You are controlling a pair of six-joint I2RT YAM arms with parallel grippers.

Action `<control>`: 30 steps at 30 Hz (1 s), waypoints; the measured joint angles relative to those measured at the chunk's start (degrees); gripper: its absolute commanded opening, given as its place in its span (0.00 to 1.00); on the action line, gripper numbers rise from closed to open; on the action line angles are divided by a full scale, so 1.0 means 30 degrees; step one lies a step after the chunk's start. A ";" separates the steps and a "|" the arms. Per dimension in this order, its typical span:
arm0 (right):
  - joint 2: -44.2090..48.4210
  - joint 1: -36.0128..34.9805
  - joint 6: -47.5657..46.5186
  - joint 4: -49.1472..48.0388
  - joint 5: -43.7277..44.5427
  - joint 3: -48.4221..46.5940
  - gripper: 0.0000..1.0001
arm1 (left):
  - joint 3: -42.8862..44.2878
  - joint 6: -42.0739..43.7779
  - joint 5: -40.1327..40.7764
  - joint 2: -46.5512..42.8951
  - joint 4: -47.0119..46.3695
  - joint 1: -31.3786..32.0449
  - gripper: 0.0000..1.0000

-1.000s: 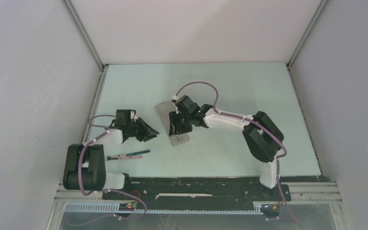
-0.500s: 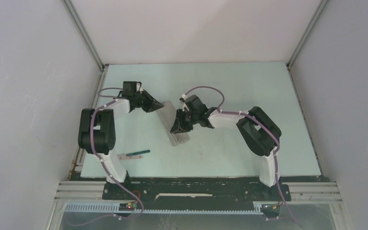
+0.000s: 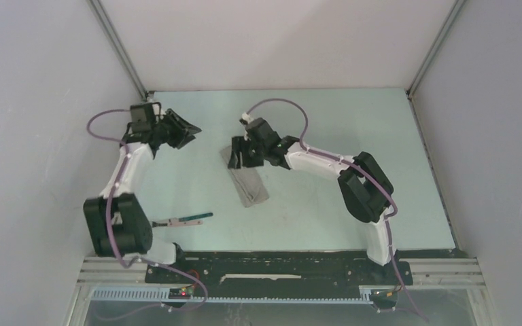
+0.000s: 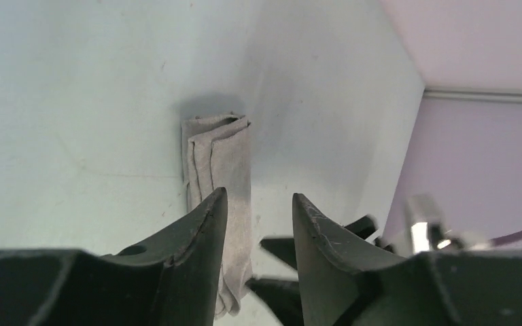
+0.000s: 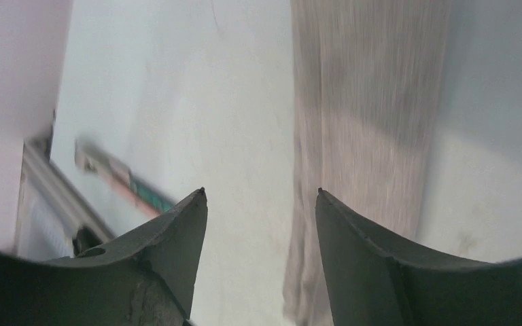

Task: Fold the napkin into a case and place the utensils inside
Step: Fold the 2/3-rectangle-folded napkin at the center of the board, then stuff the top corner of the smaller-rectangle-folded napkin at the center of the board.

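Across the pale green worktop (image 3: pixel 326 129) both arms reach toward its far half. The left arm (image 3: pixel 126 170) stretches to the far-left corner, and the right arm (image 3: pixel 326 166) bends in over the middle. Between them the napkin (image 3: pixel 251 187) lies flat as a narrow folded case, set at a slant. Its far end is under the right wrist.

The utensils (image 3: pixel 185 219) lie well apart from it, near the left arm's base. A thin dark green handle shows, with a pale piece at its left end, too small to name.

The left fingers (image 4: pixel 212 210) stand apart with nothing between them, clear of the cloth. The right fingers (image 5: pixel 190 217) are likewise spread and empty, hovering just beside the cloth's long edge.

Folding looks finished, so filling the case is the step in hand. The left arm sits nearer the cutlery and seems the natural one to fetch it. Grip the handle low and near its middle so it does not swing. The right fingers could pin or lift the layered end so the pocket neither slides nor unfolds as a piece goes in along its length.
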State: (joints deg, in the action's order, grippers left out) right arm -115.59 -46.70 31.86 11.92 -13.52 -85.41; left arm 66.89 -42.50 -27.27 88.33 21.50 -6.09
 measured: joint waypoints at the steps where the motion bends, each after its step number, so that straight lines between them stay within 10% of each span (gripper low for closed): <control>1: -0.0204 -0.0146 -0.0211 0.0240 0.0758 -0.1042 0.65 | -0.0364 0.0182 0.0189 -0.1100 0.0051 -0.0364 0.46; 12: -0.7133 -0.1603 -0.2652 0.4896 0.8582 -1.4200 0.61 | -0.4976 0.1188 0.1137 -0.6229 0.1923 -0.0364 0.63; 30: -0.9996 -0.2062 -0.5253 0.7242 1.0834 -1.6917 0.64 | -0.6958 0.1851 0.1304 -0.7490 0.2164 -0.0860 0.73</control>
State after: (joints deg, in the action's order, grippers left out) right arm -145.58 -52.88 16.10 33.65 18.98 -136.16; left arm 46.02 -36.95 -23.35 65.87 27.99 -8.67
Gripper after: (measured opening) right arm 0.619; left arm 0.724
